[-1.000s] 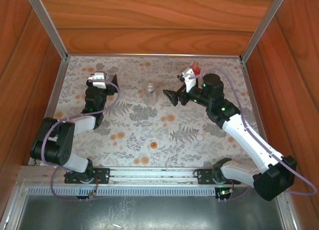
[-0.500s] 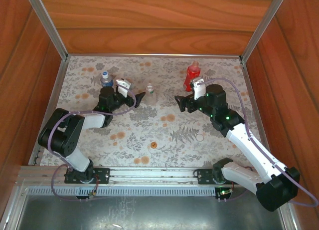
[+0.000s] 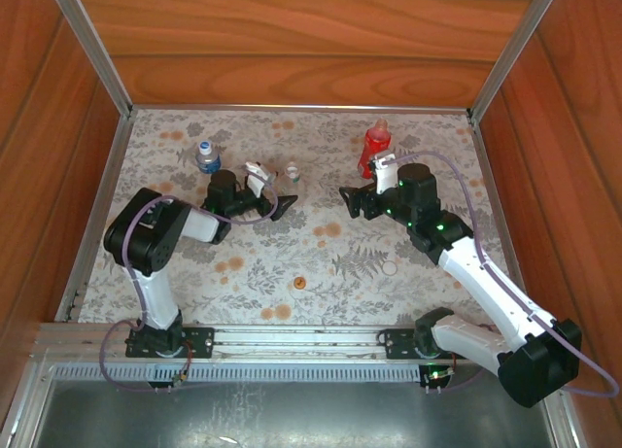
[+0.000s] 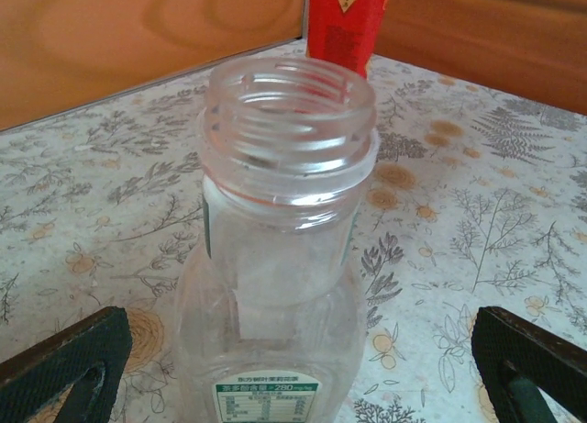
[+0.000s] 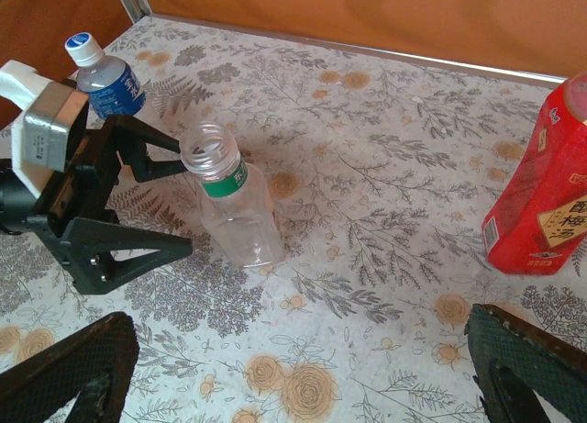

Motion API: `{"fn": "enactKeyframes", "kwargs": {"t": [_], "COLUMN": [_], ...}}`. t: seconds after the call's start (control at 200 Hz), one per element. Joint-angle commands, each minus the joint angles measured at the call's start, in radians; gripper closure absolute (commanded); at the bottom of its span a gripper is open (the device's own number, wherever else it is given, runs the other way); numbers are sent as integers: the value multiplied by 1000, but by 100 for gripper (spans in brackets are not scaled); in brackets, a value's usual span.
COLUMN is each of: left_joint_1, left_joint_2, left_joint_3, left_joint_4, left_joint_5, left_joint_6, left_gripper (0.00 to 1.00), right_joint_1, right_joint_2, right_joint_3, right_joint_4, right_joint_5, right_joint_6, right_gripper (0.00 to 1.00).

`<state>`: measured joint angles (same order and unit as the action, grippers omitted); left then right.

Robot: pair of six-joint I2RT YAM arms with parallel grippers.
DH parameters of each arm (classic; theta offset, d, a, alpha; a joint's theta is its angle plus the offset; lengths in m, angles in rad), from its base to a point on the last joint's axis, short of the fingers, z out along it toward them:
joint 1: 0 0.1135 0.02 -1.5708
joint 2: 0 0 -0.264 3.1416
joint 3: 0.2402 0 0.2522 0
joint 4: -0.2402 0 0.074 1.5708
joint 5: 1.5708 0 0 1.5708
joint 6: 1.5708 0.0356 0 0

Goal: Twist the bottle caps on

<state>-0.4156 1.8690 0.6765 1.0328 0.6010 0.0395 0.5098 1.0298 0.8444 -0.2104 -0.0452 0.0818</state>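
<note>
Floral tabletop (image 3: 321,258): uncapped slim clear bottle (image 4: 275,285) looks light, squashy, tippy; hold mid-body; left end effector (image 3: 280,203), right end effector (image 3: 348,203) both spread wide, empty.

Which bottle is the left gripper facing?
The slim clear bottle with green label and bare neck, directly ahead of the open left gripper. The blue-label bottle and red bottle stand aside.

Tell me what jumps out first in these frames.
An uncapped slim clear bottle stands mid-table, with the open left gripper close beside it and the open right gripper facing from the other side. A red bottle stands back right, a capped blue-labelled bottle back left.
</note>
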Motion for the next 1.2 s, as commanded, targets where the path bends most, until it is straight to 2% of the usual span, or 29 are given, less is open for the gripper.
{"fn": "enactKeyframes", "kwargs": {"t": [0.0,0.255,0.625,0.695,0.839,0.969,1.074,1.199], "left_joint_1": [0,-6,-26,-26,-25,-25,-26,-33], "left_joint_2": [29,75,136,133,130,123,110,80], "left_joint_3": [44,106,190,188,184,178,170,145], "left_joint_4": [73,74,73,73,73,73,74,73], "left_joint_5": [13,38,107,111,123,146,175,210], "left_joint_6": [-26,-57,-72,-72,-72,-75,-83,-88], "left_gripper": [0,1,30,35,50,53,54,54], "right_joint_1": [-4,-4,-4,-4,-4,-4,-4,-7], "right_joint_2": [-6,-9,0,-4,-3,-10,0,40], "right_joint_3": [8,7,8,5,-16,-48,-75,-111], "right_joint_4": [-5,-5,-14,-28,-68,-118,-217,-350], "right_joint_5": [-1,2,0,28,131,265,396,433], "right_joint_6": [12,15,18,30,79,195,374,571], "right_gripper": [3,3,4,4,3,4,7,8]}}
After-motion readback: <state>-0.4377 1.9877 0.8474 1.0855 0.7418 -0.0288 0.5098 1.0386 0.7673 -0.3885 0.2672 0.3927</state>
